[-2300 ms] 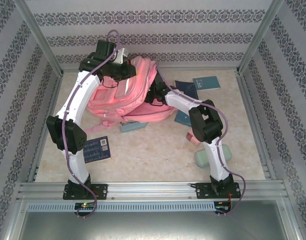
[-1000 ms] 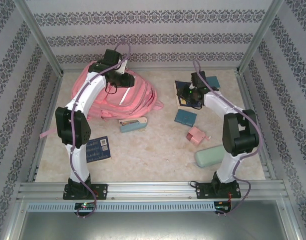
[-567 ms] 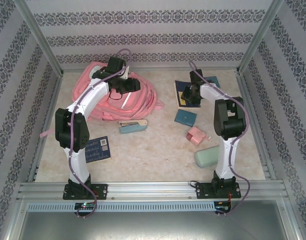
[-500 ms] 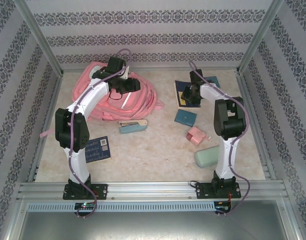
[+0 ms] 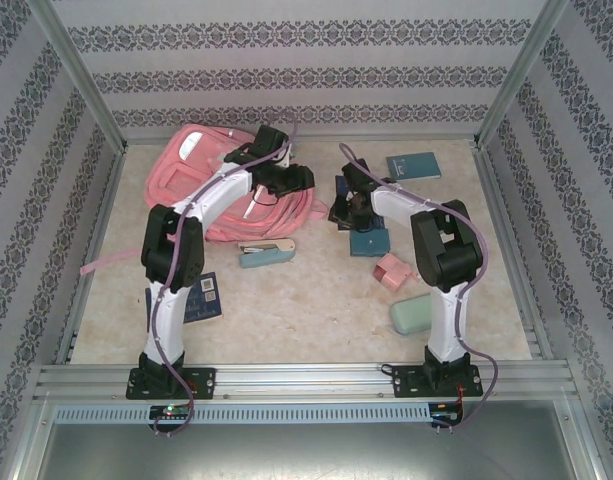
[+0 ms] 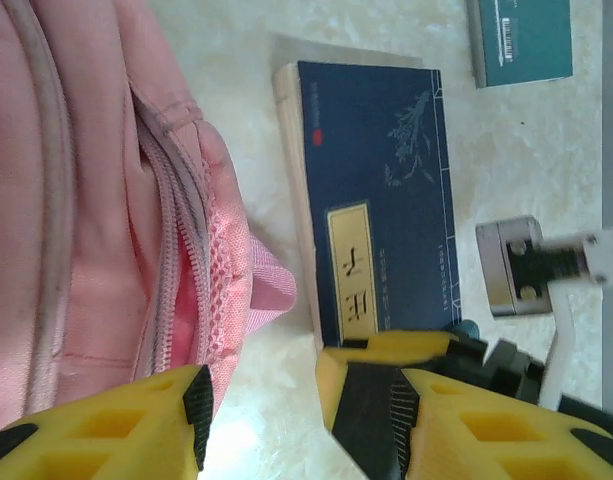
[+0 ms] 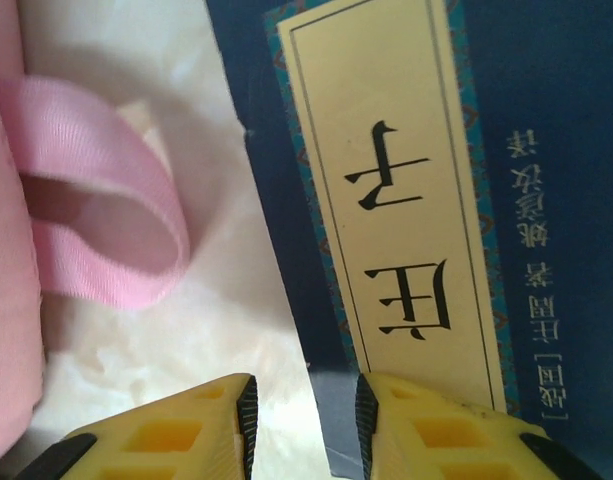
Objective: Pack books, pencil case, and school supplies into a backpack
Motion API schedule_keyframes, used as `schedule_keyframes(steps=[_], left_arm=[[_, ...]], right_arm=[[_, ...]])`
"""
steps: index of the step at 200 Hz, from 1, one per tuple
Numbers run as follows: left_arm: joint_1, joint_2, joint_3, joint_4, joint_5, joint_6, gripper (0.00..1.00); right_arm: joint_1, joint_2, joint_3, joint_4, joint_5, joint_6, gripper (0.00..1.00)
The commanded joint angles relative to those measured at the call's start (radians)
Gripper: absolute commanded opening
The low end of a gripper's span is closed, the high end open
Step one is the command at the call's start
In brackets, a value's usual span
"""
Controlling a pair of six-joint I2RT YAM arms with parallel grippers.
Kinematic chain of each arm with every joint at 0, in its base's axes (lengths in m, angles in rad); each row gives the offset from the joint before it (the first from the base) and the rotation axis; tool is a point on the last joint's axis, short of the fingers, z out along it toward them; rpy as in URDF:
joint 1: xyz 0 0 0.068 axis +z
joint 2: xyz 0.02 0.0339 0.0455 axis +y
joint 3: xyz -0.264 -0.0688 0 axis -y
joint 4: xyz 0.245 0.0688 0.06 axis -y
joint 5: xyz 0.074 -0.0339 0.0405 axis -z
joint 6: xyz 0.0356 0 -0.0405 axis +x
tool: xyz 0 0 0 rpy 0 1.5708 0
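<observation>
My left claw (image 6: 264, 400) has its jaws apart with nothing between them, just off the zippered edge of the pink backpack (image 6: 76, 200), which lies at the table's (image 5: 306, 300) far left. My right claw (image 7: 304, 420) hangs over the edge of a navy book (image 7: 546, 150) (yellow title strip, just beside the bag). Its jaws are narrowly parted, clamping nothing that I can see, and a pink strap loop (image 7: 106, 230) lies beside it.

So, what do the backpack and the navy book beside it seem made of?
Backpack: pink woven fabric, matte; stitched seams, a zip and a mesh edge show. Book: probably paper with a smooth card cover; printed label, pale page edge.
</observation>
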Motion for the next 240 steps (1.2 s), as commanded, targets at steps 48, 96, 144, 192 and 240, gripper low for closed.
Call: schedule_keyframes(steps=[48, 96, 144, 192, 240], left_arm=[[-0.078, 0.119, 0.094, 0.124, 0.02, -0.151, 0.51], [-0.142, 0.213, 0.149, 0.074, -0.057, -0.198, 0.51], [-0.166, 0.301, 0.217, -0.065, -0.125, -0.164, 0.4], [-0.168, 0.323, 0.217, -0.132, -0.16, -0.127, 0.32], [-0.168, 0.335, 0.22, -0.142, -0.154, -0.112, 0.31]], right_arm=[[-0.107, -0.16, -0.029, -0.061, 0.022, -0.089, 0.5], [-0.222, -0.076, 0.011, -0.039, -0.005, -0.204, 0.58], [-0.249, 0.05, 0.153, -0.112, -0.012, -0.228, 0.59], [-0.251, 0.131, 0.213, -0.172, 0.013, -0.241, 0.59], [-0.233, 0.154, 0.251, -0.247, -0.055, -0.26, 0.57]])
